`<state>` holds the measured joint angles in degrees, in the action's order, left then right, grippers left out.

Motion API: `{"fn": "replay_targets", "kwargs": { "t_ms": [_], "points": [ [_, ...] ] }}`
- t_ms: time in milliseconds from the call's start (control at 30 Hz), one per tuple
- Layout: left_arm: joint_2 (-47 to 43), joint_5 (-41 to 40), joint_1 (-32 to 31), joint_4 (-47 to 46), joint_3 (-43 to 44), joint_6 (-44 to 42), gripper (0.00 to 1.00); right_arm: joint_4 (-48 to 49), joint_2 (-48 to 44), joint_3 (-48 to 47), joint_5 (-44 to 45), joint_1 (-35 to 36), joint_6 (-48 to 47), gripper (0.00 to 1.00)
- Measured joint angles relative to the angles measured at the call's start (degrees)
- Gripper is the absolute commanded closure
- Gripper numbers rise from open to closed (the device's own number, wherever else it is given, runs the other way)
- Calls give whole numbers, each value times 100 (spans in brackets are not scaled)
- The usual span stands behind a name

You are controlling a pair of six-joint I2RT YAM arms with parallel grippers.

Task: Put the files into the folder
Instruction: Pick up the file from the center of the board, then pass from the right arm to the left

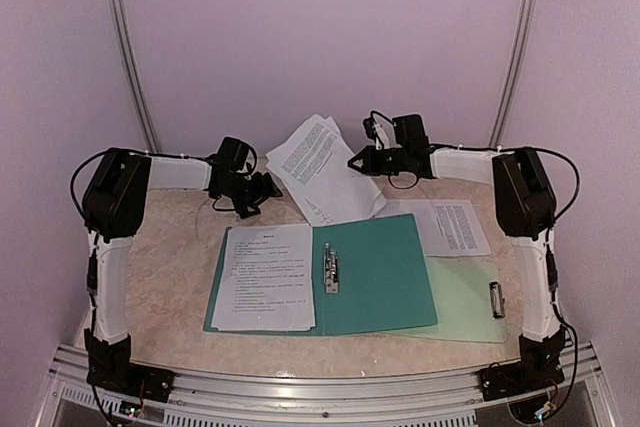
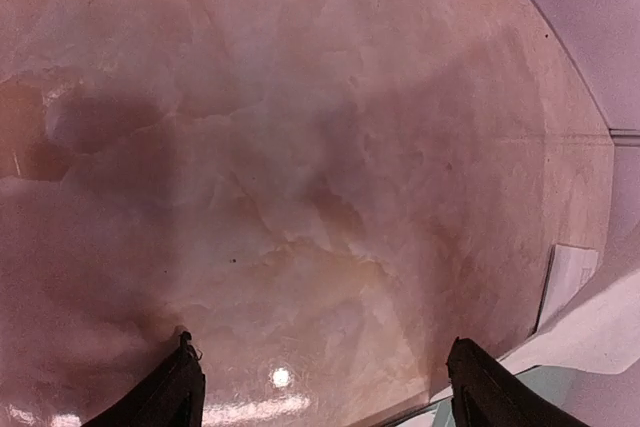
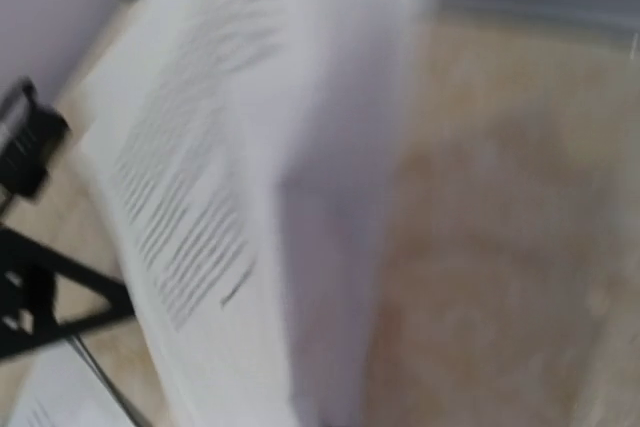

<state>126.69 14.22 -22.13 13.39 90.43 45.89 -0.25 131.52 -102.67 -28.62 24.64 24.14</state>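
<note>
The desk is the broadest thing here, a glossy slab veined in beige and pink like polished marble, with a straight far edge. On it the folder lies open and flat, two dark teal rectangles of matte card joined at a spine that carries a small metal fastener. A pale mint clipboard is partly covered by the folder's right leaf and sticks out at the right, its metal clip near the right edge.

The files are in three places. One white printed sheet rests squarely on the folder's left leaf. A loose sheet lies flat on the desk just beyond the folder's right corner. The held sheets stand tilted off the desk above the folder's far edge, thin and slightly curled; in the right wrist view they are a blur of grey text lines.

The right end effector is pinched closed on the right edge of those held sheets. The left end effector hovers over bare desk beyond the folder's left leaf, its dark fingers spread wide with nothing between them.
</note>
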Motion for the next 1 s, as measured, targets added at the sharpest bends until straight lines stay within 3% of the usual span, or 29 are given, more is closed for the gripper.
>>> {"fn": "replay_targets", "kwargs": {
  "t_ms": [433, 833, 1000],
  "points": [
    [-588, -227, 22, 11, -474, -302, 16, 490, -887, 713, 92, -94, 116, 100],
    [-1770, -195, 20, -260, -975, -575, 15, 933, -2693, 1897, 125, -94, 544, 100],
    [-2138, -46, -66, -470, -1235, -584, 10, 1224, -3250, 2511, 125, -61, 831, 100]
  ]
}}
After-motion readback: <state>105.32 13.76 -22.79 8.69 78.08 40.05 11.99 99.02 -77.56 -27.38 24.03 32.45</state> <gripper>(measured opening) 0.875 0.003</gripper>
